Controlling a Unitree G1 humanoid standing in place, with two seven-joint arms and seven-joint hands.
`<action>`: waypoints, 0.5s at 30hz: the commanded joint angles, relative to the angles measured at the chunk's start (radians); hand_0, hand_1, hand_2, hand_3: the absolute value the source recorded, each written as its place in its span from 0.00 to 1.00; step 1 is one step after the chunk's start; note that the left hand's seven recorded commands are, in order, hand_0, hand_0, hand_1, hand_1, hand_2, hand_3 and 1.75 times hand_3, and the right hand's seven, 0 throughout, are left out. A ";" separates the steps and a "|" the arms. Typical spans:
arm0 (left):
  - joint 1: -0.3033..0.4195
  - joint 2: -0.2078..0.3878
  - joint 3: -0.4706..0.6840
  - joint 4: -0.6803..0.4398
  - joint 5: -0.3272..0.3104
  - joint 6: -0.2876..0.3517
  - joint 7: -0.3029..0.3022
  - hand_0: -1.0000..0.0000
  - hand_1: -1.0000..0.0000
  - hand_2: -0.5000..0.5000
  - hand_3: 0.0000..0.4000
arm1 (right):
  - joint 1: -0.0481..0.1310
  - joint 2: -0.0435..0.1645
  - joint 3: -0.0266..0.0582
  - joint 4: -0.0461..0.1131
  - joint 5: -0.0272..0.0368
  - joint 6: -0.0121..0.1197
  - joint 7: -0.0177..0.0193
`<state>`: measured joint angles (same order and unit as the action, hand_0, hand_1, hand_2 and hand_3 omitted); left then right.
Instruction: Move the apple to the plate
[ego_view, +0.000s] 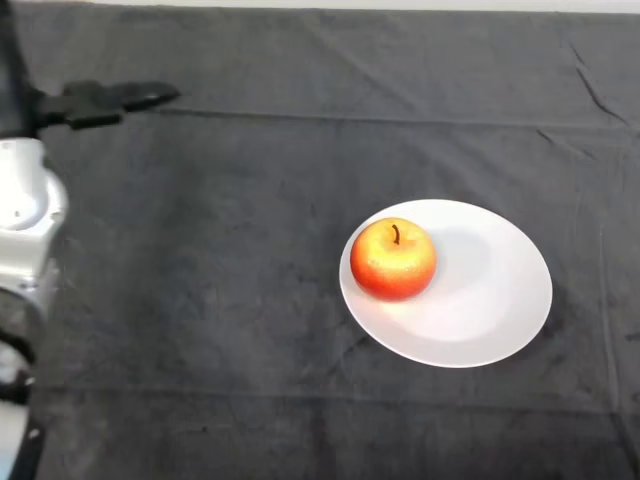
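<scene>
A red and yellow apple (393, 259) with a dark stem stands upright on the left part of a white plate (490, 300), right of the table's middle. My left hand (105, 102) is at the far upper left, well away from the apple and plate. Its black fingers are straight, point right and hold nothing. The silver-grey arm (25, 230) runs down the left edge of the view.
A dark cloth (230, 300) with a few creases covers the whole table. The table's far edge runs along the top of the view.
</scene>
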<state>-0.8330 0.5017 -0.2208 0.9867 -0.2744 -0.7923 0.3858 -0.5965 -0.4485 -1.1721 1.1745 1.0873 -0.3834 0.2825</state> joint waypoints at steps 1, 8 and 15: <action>0.090 0.075 0.029 -0.050 0.015 -0.032 0.029 1.00 1.00 0.50 0.00 | 0.000 -0.012 -0.0083 -0.010 0.0151 -0.008 0.0075; 0.289 0.175 0.127 -0.237 0.062 -0.092 0.119 1.00 1.00 0.50 0.00 | 0.001 -0.011 -0.0077 -0.012 0.0146 -0.007 0.0064; 0.454 0.221 0.247 -0.365 0.104 -0.120 0.209 1.00 1.00 0.50 0.00 | 0.001 -0.010 -0.0069 -0.014 0.0140 -0.007 0.0051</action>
<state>-0.3793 0.6456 0.0215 0.6572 -0.1862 -0.8860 0.5912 -0.5981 -0.4479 -1.1718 1.1745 1.0874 -0.3831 0.2825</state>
